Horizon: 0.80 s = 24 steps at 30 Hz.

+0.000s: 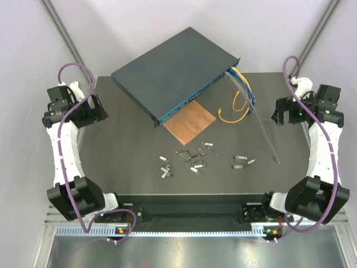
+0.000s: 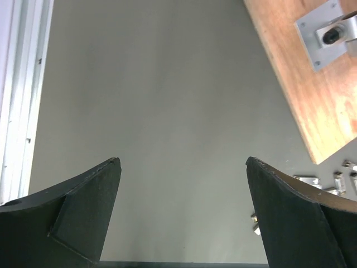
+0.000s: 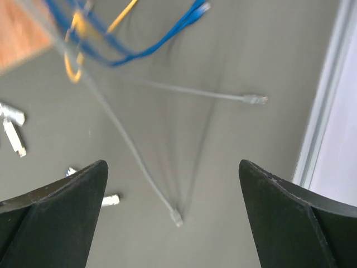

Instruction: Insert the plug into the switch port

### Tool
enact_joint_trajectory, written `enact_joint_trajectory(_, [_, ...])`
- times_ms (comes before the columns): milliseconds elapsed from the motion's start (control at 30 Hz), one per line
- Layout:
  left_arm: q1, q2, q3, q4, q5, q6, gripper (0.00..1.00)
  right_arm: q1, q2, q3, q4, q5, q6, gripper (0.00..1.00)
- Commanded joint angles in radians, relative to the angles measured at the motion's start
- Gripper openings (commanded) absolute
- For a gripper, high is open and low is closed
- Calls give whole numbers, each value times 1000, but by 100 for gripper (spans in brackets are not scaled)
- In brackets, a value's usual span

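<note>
The dark blue-grey switch [image 1: 173, 72] lies at the back of the table, its teal front face [image 1: 192, 100] turned toward the front right. Blue, yellow and grey cables [image 1: 242, 89] hang from its right end. One grey cable ends in a clear plug [image 3: 177, 219] lying loose on the mat, below and between my right gripper's fingers. A second grey plug [image 3: 255, 99] and a blue plug [image 3: 201, 8] lie further off. My right gripper [image 3: 173, 163] is open and empty at the table's right side [image 1: 280, 114]. My left gripper [image 2: 183, 162] is open over bare mat at the left [image 1: 100, 109].
A thin brown board [image 1: 189, 123] lies in front of the switch, with a metal fitting [image 2: 329, 36] on it in the left wrist view. Several small metal connectors [image 1: 189, 159] are scattered at the middle front. Aluminium frame rails [image 2: 17, 100] border the mat.
</note>
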Motion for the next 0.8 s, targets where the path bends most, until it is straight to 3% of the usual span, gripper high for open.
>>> enact_joint_trajectory(0, [6,-44,-4,67,50,-31,99,40,-63,-35,-73,-59,-189,100])
enact_joint_trajectory(200, [4,-171,-46,202,200,-66,99,120,-126,-138,-277,14,-566,100])
enact_joint_trajectory(367, [4,-223,-68,282,421,-119,99,204,-118,-226,-395,109,-723,100])
enact_joint_trajectory(467, [0,-239,-88,334,556,-151,99,230,-125,-300,-357,112,-791,100])
enact_joint_trajectory(567, [-4,-262,-111,385,602,-180,99,256,-128,-375,-290,108,-840,100])
enact_joint_trajectory(767, [-13,-279,-132,457,671,-235,97,295,-68,-469,-176,60,-941,84])
